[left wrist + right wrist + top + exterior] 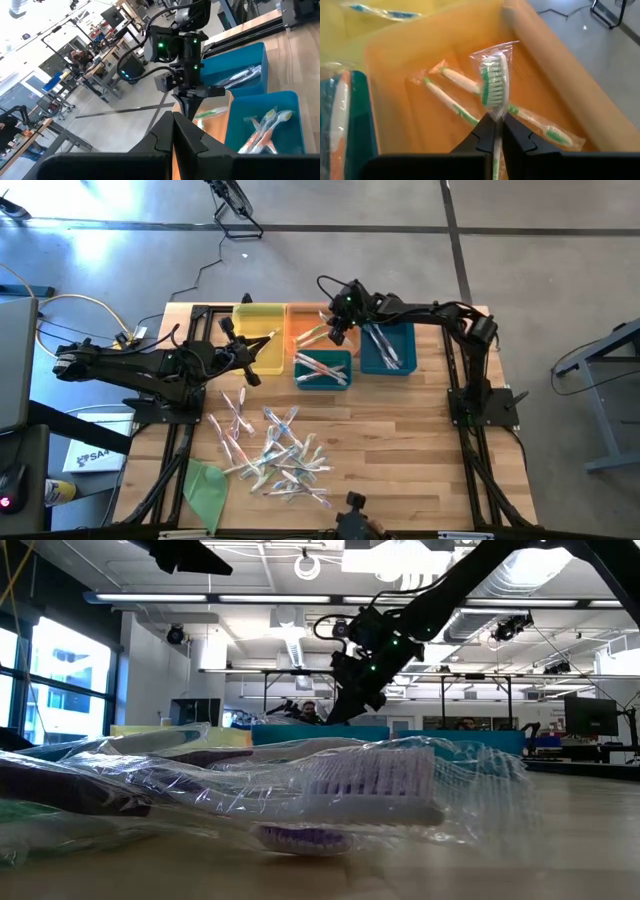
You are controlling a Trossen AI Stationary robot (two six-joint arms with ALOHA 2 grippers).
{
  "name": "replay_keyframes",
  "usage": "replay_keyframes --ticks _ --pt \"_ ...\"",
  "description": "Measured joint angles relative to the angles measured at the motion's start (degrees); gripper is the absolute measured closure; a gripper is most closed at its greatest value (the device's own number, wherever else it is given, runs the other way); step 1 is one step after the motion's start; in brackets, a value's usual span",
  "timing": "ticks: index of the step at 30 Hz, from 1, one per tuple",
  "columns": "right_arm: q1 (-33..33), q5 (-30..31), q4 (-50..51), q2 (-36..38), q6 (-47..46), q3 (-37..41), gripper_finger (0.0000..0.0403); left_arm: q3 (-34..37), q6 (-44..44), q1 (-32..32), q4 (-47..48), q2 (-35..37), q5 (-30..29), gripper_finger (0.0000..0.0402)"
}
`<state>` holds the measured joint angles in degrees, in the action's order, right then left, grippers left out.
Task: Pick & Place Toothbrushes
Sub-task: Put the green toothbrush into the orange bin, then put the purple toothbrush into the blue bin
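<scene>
Two views differ: only the right wrist view shows the right gripper (495,131) jaws clamping a crinkly clear-wrapped green-bristled toothbrush (493,85) above the smooth orange bin (560,80); left gripper (172,131) jaws clenched, empty.

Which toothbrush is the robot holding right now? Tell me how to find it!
Look at the orange bin at the table's far edge. Over it the right gripper pinches a wrapped toothbrush upright. It has green and white bristles, and unlike the two brushes lying flat below, it is up in the air.

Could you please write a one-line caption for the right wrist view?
Right gripper holds a wrapped green-bristled toothbrush above the orange bin.
</scene>
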<state>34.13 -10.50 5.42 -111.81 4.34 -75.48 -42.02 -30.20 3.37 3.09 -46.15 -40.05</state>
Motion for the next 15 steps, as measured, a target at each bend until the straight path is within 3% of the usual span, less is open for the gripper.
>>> replay_keyframes --ticks 7,15 --pt "0.0 2.9 -2.3 0.0 0.4 0.0 0.0331 0.0 0.0 0.0 0.0 0.0 0.0 0.0402" --pt "-0.1 0.2 -2.5 0.0 0.4 0.0 0.0270 0.0 0.0 0.0 0.0 0.0 0.0 0.0402"
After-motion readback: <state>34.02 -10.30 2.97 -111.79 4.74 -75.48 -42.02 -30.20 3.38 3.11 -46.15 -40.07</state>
